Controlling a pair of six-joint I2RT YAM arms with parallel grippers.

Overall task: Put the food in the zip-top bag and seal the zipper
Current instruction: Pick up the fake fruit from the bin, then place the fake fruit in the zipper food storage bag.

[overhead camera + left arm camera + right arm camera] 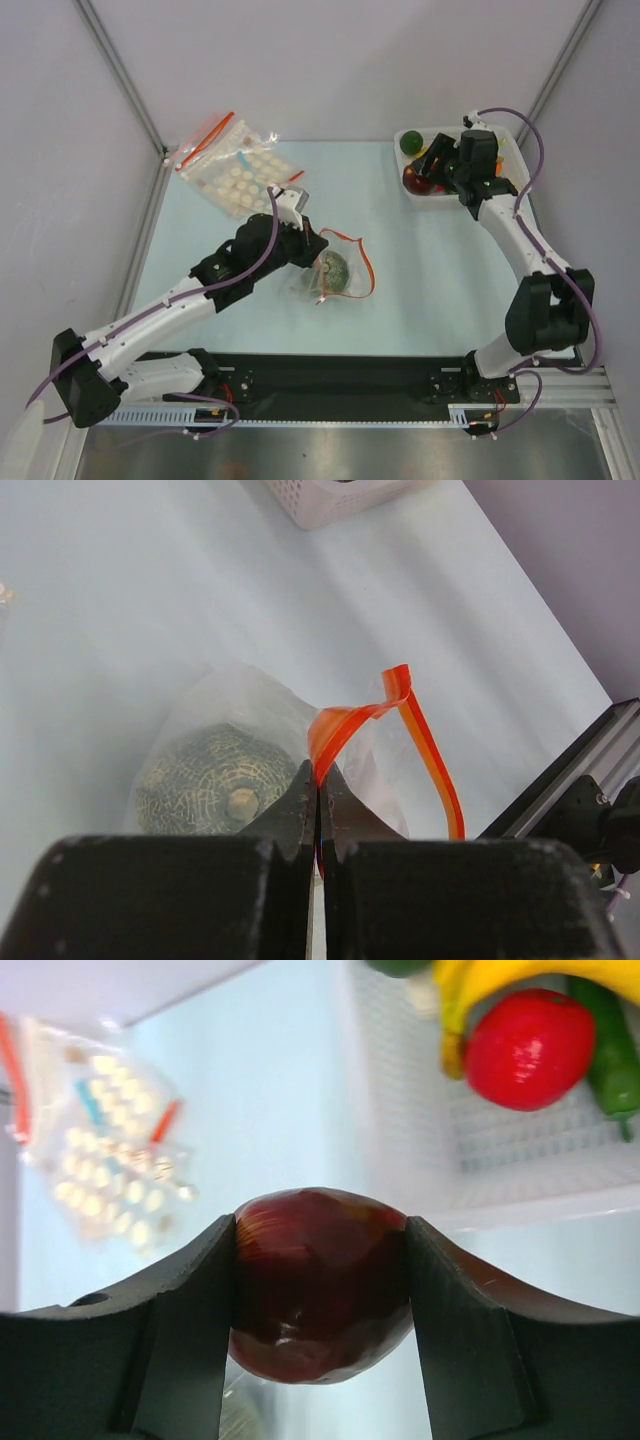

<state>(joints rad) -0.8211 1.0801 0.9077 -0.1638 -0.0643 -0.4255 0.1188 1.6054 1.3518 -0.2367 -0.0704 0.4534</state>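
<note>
looks like the left claw (318,780) pinches the zipper (400,695) to prop the bag (230,695) open mid-table, ball (215,780) inside, while the right claw (320,1230) grips the dark red piece (320,1300) by the basket (520,1180), probably bag-bound.

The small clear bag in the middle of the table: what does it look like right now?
The zip-top bag is thin, crinkled clear plastic lying on the pale table. Its red zipper strip stands open, twisted into a loop. A rough grey-green ball sits inside. The left gripper is shut on the strip, pinching the mouth.
</note>
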